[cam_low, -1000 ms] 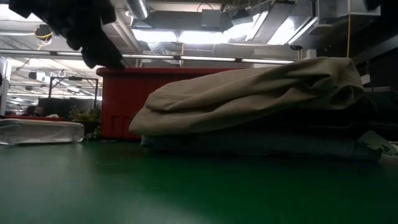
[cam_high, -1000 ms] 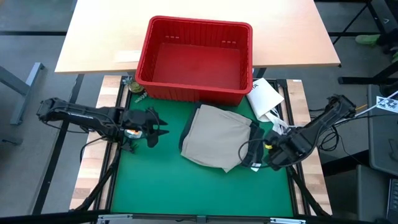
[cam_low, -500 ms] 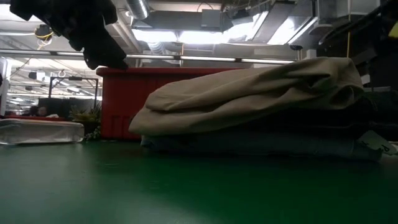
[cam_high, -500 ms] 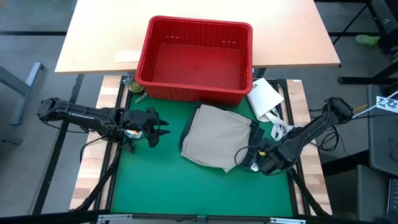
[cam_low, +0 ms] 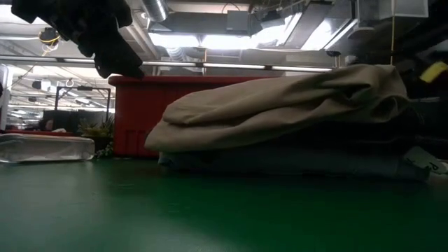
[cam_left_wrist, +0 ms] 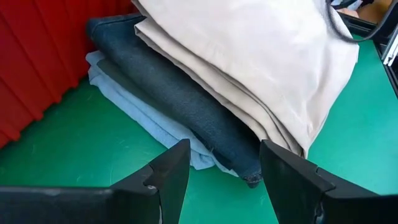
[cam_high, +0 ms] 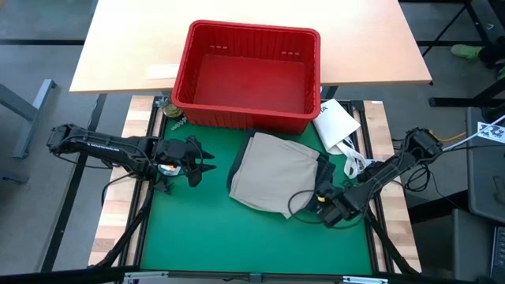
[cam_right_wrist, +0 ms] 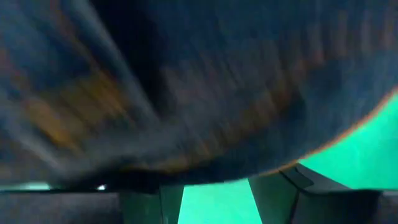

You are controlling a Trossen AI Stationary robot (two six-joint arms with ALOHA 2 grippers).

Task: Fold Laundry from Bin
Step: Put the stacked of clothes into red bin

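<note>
The folded laundry makes one pile on the green mat (cam_high: 197, 237): tan trousers (cam_high: 276, 175) on top, dark jeans (cam_left_wrist: 180, 99) under them and a light blue garment (cam_left_wrist: 134, 109) at the bottom. The red bin (cam_high: 248, 75) stands just behind the pile and looks empty. The right gripper (cam_high: 326, 209) is low at the near right corner of the pile, and its own camera shows dark cloth pressed close in front of the fingers, which stand partly apart; I cannot tell if they hold any cloth. The risk I see is here: if this gripper pushes under or pulls at that corner, the lower layers may slide and the neat pile may open or lean, because soft cloth gives little resistance. The white packet (cam_high: 335, 122) beside the pile could also be knocked. The left gripper (cam_high: 201, 164) hovers over the mat to the left of the pile, apart from it, with its fingers wide and nothing between them. The mat lies on a wooden table with a black frame, and a second, lighter table (cam_high: 126, 47) carries the far part of the bin. Behind is a large room with ceiling lamps and a small plant (cam_low: 94, 133).
</note>
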